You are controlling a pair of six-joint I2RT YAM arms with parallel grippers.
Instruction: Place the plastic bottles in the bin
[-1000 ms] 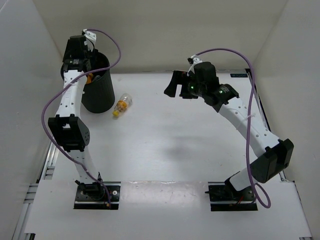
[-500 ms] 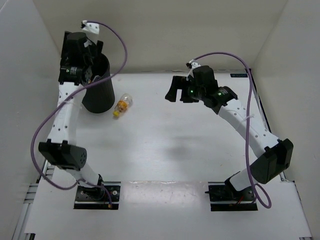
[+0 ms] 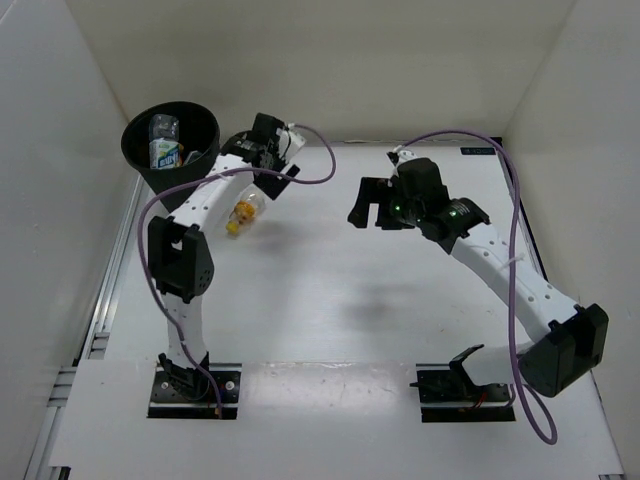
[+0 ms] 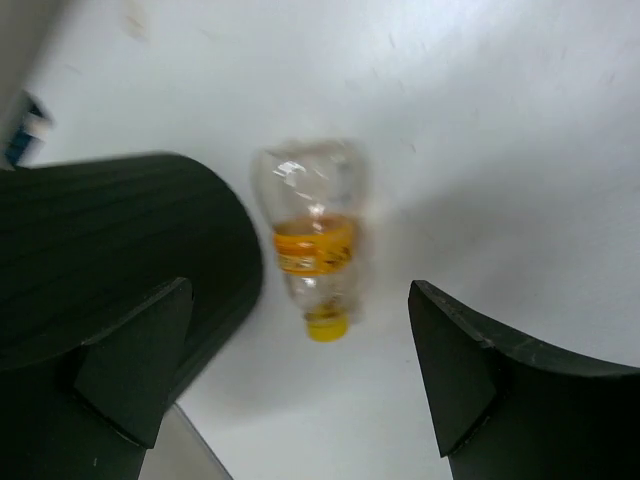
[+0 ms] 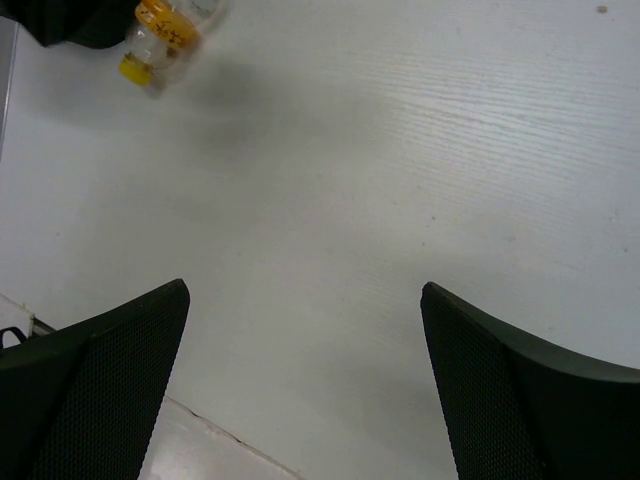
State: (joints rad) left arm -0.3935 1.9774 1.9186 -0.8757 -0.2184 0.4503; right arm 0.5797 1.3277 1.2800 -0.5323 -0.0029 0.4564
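The black bin (image 3: 200, 170) stands at the far left corner with clear plastic bottles (image 3: 165, 145) inside, one with a blue-green label. One bottle (image 3: 243, 212) with an orange label and a yellow cap lies on the table just right of the bin. My left gripper (image 3: 268, 172) hovers above it, open and holding nothing. In the left wrist view the bottle (image 4: 312, 235) lies between and below the fingers of the left gripper (image 4: 300, 287), beside the bin's ribbed wall (image 4: 120, 240). My right gripper (image 3: 370, 205) hangs open and empty over mid-table. Its wrist view shows the bottle (image 5: 165, 35) far off from the right gripper (image 5: 305, 290).
White walls close in the table on the left, back and right. The bin's dark base (image 5: 70, 20) shows in the corner of the right wrist view. A metal rail (image 3: 105, 310) runs along the table's left edge.
My left gripper opened at the bin's mouth, then swung right and down to above the lying bottle. The bin's inside now shows. The right arm shifted slightly right.
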